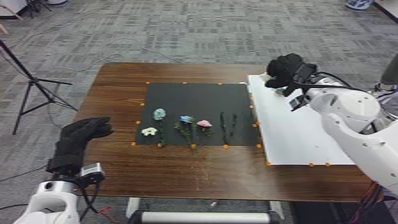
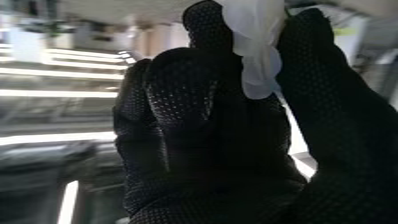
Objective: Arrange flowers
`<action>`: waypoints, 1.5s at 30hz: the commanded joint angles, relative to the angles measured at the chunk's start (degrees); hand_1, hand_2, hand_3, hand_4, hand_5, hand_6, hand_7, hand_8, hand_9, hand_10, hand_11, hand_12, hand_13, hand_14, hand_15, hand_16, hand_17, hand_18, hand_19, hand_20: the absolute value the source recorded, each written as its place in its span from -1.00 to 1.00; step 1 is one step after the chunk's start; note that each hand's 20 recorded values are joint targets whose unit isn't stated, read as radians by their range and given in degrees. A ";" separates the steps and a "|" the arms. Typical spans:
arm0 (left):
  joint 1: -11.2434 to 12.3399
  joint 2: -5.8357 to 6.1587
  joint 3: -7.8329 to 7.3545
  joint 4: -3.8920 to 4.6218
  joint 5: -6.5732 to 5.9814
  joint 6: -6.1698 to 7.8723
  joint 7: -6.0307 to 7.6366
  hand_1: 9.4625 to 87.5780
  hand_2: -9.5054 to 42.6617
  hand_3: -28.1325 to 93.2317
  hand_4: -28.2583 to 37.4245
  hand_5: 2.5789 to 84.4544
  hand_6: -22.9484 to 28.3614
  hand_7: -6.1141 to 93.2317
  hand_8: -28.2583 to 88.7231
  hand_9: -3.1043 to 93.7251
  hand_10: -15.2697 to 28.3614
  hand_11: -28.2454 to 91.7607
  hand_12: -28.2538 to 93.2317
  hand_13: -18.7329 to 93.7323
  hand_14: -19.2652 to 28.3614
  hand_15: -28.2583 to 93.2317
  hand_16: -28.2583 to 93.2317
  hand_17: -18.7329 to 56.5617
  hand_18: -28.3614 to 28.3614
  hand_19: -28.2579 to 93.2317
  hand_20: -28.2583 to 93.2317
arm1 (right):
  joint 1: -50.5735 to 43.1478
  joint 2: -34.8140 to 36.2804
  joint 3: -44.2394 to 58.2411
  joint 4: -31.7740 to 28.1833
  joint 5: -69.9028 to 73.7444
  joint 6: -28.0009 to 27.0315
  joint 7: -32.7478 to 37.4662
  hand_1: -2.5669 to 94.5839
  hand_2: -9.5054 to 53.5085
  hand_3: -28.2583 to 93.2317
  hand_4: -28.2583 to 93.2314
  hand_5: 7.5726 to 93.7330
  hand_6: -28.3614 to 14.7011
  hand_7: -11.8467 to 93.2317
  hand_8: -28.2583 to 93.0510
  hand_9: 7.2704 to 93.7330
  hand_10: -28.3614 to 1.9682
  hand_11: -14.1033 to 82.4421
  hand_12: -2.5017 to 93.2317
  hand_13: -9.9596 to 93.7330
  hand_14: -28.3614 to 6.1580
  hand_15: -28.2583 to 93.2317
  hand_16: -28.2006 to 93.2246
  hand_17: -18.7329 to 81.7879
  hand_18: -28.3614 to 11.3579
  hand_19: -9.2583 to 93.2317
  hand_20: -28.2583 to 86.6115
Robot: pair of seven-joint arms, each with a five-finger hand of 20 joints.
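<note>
**Pale flower [image 2: 258, 60] in the grasp, arrangement seemingly unfinished**

The right hand [image 1: 287, 70] pinches the pale flower between thumb and fingers, over the far end of a smooth white board [image 1: 302, 135]. That flower has yet to be set down, so the task looks partway along; the pictures do not settle its intended spot or the final layout.

On the flat black mat [image 1: 195, 97] lie a fluffy, elongated pale-blue flower [image 1: 160, 114], a compact white bloom [image 1: 148, 131], a blue flower [image 1: 187, 119] with leafy green growth, a ruffled pink flower [image 1: 204, 123] and two slim dark-green stems [image 1: 223, 125]. They make a loose row, which may need little more work.

The held petals are broad, rounded and translucent against mesh-textured black fabric. The left hand [image 1: 82, 130] is relaxed and holds nothing, above the brown, wood-grained counter [image 1: 160, 170].
</note>
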 commanded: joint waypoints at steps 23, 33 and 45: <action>0.71 -1.20 -0.34 -0.35 -0.31 0.07 -0.40 -0.33 -0.38 0.56 -0.78 0.29 -0.04 -0.39 -0.67 0.25 0.30 -0.04 -0.30 0.15 0.55 0.20 -0.56 -0.36 0.50 -0.11 -0.13 | 4.26 -17.06 -6.39 10.92 -13.38 1.55 -10.69 0.27 -1.00 0.52 -1.00 0.51 0.62 -0.09 -0.65 0.83 0.56 -0.62 -0.33 0.64 0.26 0.49 -0.06 0.02 -0.56 0.52 0.35; -1.10 0.02 0.85 0.38 -0.08 -1.40 -0.69 -0.33 -0.38 0.56 -0.79 0.29 -0.03 -0.39 -0.66 0.25 0.30 -0.04 -0.30 0.15 0.55 0.20 -0.56 -0.36 0.50 -0.11 -0.13 | 3.01 -15.94 -5.29 13.62 -17.59 2.38 -11.95 0.28 -1.00 0.52 -1.00 0.48 0.66 -0.06 -0.66 0.81 0.58 -0.62 -0.33 0.62 0.29 0.50 -0.05 0.00 -0.53 0.51 0.35; -1.59 -0.09 0.64 0.34 -0.12 -1.18 -0.24 -0.34 -0.38 0.56 -0.78 0.29 -0.03 -0.39 -0.66 0.25 0.30 -0.04 -0.30 0.14 0.55 0.20 -0.56 -0.36 0.50 -0.11 -0.13 | 0.95 -17.43 -4.06 13.40 -20.54 -7.35 -12.83 0.23 -0.96 0.56 -0.99 0.41 0.68 -0.01 -0.67 0.74 0.57 -0.63 -0.35 0.58 0.25 0.50 -0.06 -0.02 -0.54 0.49 0.34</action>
